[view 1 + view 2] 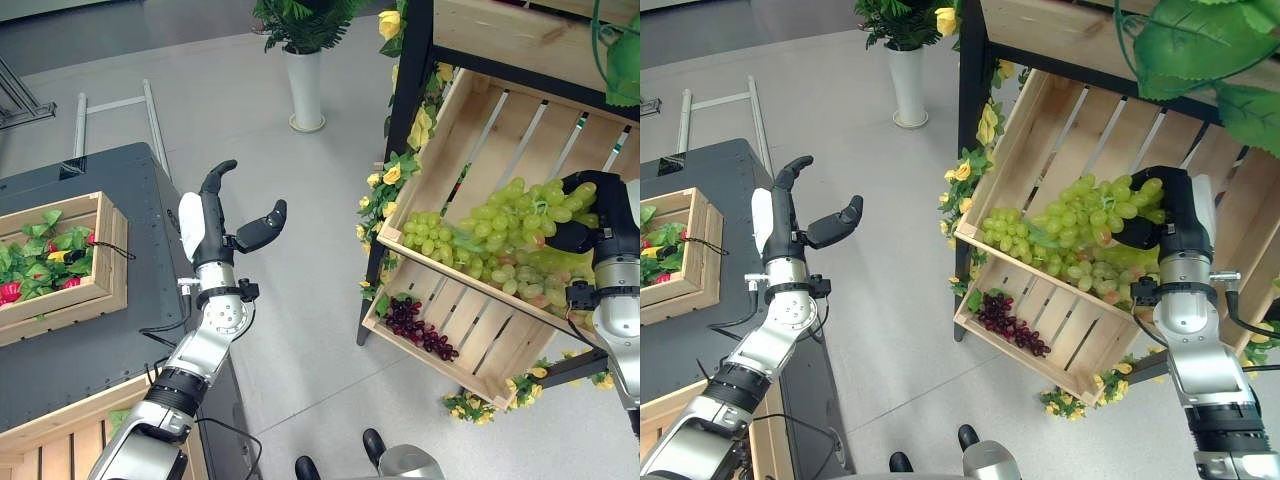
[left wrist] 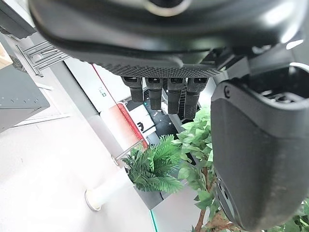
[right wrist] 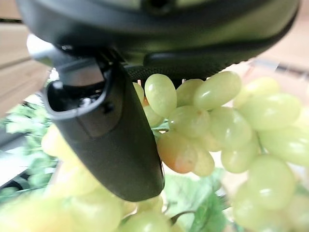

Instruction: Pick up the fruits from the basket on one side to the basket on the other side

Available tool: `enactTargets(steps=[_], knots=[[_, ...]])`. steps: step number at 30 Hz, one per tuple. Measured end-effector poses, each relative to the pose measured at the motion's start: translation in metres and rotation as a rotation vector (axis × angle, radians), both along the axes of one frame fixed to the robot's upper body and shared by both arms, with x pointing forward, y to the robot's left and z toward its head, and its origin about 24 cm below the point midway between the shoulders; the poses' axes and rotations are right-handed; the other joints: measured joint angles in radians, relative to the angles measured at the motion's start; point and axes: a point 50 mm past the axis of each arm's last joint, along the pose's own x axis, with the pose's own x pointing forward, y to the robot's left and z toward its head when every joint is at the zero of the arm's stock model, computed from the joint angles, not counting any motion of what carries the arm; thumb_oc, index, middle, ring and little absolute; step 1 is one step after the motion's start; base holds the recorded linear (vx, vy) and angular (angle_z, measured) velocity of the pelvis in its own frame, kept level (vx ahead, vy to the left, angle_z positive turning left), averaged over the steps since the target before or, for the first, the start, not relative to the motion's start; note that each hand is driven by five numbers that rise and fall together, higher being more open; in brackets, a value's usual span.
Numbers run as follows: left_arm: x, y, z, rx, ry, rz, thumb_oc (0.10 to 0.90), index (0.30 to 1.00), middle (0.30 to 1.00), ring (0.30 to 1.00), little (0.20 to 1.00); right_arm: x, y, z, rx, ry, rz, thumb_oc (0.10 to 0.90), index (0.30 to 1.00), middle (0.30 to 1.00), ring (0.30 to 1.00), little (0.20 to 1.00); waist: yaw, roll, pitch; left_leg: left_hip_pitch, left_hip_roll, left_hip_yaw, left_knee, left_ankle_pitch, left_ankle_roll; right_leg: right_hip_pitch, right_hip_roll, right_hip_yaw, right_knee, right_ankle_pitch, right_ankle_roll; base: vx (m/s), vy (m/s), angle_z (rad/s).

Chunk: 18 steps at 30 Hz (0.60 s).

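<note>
we list, largest first:

- dark counter (image 1: 120, 320): at our left side, carrying a small wooden crate (image 1: 108, 262) lined with leaves and red and yellow pieces we cannot identify; we take the upper crate at our right as the likely receiving basket.
- tilted wooden crate (image 1: 1060, 130): upper tier of a black-framed display stand at our right, trimmed with yellow flowers (image 1: 392, 172). it holds the green grapes.
- lower wooden crate (image 1: 1080, 330): just beneath the upper one, holding a small bunch of dark purple grapes (image 1: 1008, 322), untouched.
- potted plant (image 1: 305, 70): white pot on the floor, well behind, no part in the work.
- green grapes (image 1: 1070, 235): several bunches heaped with leaves against the lower lip of the upper crate. we judge them light for their bulk, bumpy and rather smooth, and loose-hanging: a bunch will sag and swing from wherever it is held, and berries may snag on neighbouring bunches. best taken around the thick upper body of one bunch or near its stem, not by single berries.
- right hand (image 1: 1170, 215): at the right end of the grape heap, fingers curled down into the cluster, thumb (image 3: 113, 140) pressed against berries; we read it as clamped on the green grapes, which are being set down onto the heap in the crate.
- left hand (image 1: 215, 225): raised over the floor between counter and stand, fingers straight and spread, thumb apart, holding nothing.
</note>
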Motion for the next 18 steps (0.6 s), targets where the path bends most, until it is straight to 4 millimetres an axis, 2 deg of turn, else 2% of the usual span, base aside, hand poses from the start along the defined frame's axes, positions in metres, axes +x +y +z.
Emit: enactTargets(steps=[4, 9, 10, 11, 15, 18], knots=[[0.000, -0.004, -0.002, -0.030, 0.029, -0.010, 0.800, 0.900, 0.900, 0.900, 0.900, 0.010, -0.005, -0.006, 0.002, 0.023, -0.042, 0.400, 0.300, 0.300, 0.300, 0.300, 0.014, 0.001, 0.000, 0.000, 0.000, -0.002, 0.000, 0.000, 0.000, 0.000, 0.000, -0.002, 0.000, 0.000, 0.000, 0.00, -0.004, 0.01], [0.000, -0.005, -0.001, -0.058, 0.038, -0.008, 0.800, 0.900, 0.900, 0.900, 0.900, 0.017, -0.021, -0.018, -0.015, 0.080, -0.144, 0.400, 0.300, 0.300, 0.300, 0.300, 0.031, 0.001, 0.000, -0.001, -0.002, -0.020, 0.000, 0.000, 0.000, 0.006, -0.002, -0.022, 0.000, 0.000, 0.000, -0.01, -0.010, 0.08], [0.001, -0.005, -0.001, -0.058, 0.043, -0.007, 0.800, 0.900, 0.900, 0.900, 0.900, 0.019, -0.024, -0.019, -0.011, 0.094, -0.161, 0.568, 0.552, 0.552, 0.552, 0.552, 0.040, 0.001, 0.000, -0.001, -0.002, -0.020, 0.001, 0.000, 0.000, 0.006, -0.002, -0.022, 0.000, 0.000, 0.000, 0.00, 0.000, 0.00], [0.001, -0.006, -0.001, -0.053, 0.048, -0.009, 0.800, 0.900, 0.900, 0.900, 0.900, 0.020, -0.025, -0.022, -0.009, 0.109, -0.173, 0.800, 0.900, 0.900, 0.900, 0.900, 0.045, 0.001, 0.000, -0.001, -0.002, -0.021, 0.000, 0.001, 0.000, 0.007, -0.002, -0.023, 0.000, 0.000, 0.000, 0.00, 0.000, 0.00], [0.001, -0.006, -0.003, -0.041, 0.072, -0.008, 0.800, 0.900, 0.900, 0.900, 0.900, 0.025, -0.026, -0.020, -0.027, 0.164, -0.157, 0.800, 0.900, 0.900, 0.900, 0.900, 0.043, -0.006, 0.000, 0.000, -0.004, -0.022, 0.000, 0.001, 0.001, 0.007, -0.005, -0.025, 0.000, 0.000, 0.000, 0.00, 0.000, 0.00], [0.001, -0.009, -0.001, -0.050, 0.077, -0.024, 0.800, 0.900, 0.900, 0.900, 0.900, 0.025, -0.031, -0.012, -0.083, 0.244, -0.106, 0.800, 0.900, 0.900, 0.900, 0.900, 0.041, -0.011, -0.001, -0.001, -0.005, -0.022, 0.000, 0.001, 0.001, 0.008, -0.006, -0.025, -0.001, 0.000, 0.000, 0.00, 0.000, 0.00]])
